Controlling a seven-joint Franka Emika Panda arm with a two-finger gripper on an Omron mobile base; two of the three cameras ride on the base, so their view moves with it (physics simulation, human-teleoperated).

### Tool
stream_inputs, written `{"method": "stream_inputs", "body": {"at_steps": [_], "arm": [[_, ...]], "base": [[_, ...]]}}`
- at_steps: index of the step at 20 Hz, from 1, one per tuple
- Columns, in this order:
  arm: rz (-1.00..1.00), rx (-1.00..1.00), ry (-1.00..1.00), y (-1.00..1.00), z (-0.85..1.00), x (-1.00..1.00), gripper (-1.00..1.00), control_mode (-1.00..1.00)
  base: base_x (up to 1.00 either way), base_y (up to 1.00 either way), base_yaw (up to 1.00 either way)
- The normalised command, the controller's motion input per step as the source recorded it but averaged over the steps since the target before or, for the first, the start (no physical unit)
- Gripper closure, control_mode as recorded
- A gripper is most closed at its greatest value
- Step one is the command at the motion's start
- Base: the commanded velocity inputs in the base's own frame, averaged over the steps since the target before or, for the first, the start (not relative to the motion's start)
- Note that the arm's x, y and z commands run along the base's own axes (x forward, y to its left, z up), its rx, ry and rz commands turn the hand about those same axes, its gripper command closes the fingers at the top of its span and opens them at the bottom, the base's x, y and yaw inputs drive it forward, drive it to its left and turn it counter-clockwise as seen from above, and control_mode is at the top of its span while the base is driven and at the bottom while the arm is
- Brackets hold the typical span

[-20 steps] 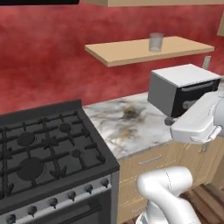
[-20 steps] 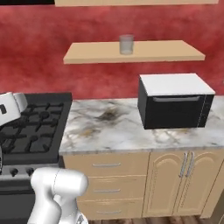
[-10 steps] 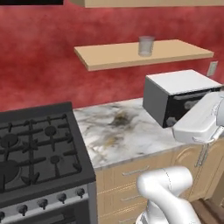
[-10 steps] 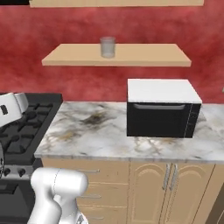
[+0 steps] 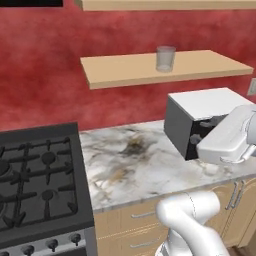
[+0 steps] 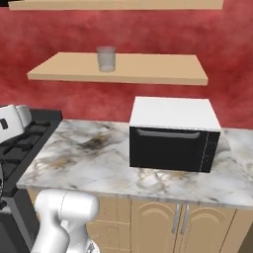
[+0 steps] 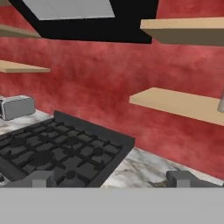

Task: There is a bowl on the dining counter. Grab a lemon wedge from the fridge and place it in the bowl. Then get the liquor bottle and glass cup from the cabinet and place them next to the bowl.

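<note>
While your pincer (image 7: 112,178) stands spread wide with nothing between its tips, it faces a black gas stove (image 7: 61,151) and the red wall behind it. You have the glass cup (image 6: 106,59) upright on the cabinet (image 6: 148,69), the light-wood shelf board on that wall, toward its left end in the right base view. Below the shelf, at about five o'clock from the cup, a white-topped microwave (image 6: 173,133) with a black door sits on the veined marble desk (image 6: 89,158). At nine o'clock from the microwave lies the stove.
</note>
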Motion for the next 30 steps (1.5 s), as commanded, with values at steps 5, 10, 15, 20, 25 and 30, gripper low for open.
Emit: {"method": "stream_inputs", "body": {"at_steps": [5,10,15,20,25,30], "arm": [[0.00,0.00,0.00,0.00,0.00,0.00,-1.00,1.00],[0.00,0.00,0.00,0.00,0.00,0.00,-1.00,1.00],[0.00,0.00,0.00,0.00,0.00,0.00,-1.00,1.00],[0.00,-0.01,0.04,0.00,-0.01,0.05,-1.00,-1.00],[0.09,-0.10,-0.02,-0.04,0.16,0.22,-1.00,-1.00],[0.15,-0.18,-0.03,-0.09,0.48,0.16,-1.00,-1.00]], "base": [[0.41,-0.45,0.12],[0.61,-0.38,0.10],[0.75,-0.32,0.12],[0.30,-0.06,0.03],[0.00,0.00,0.00],[0.00,0.00,0.00]]}}
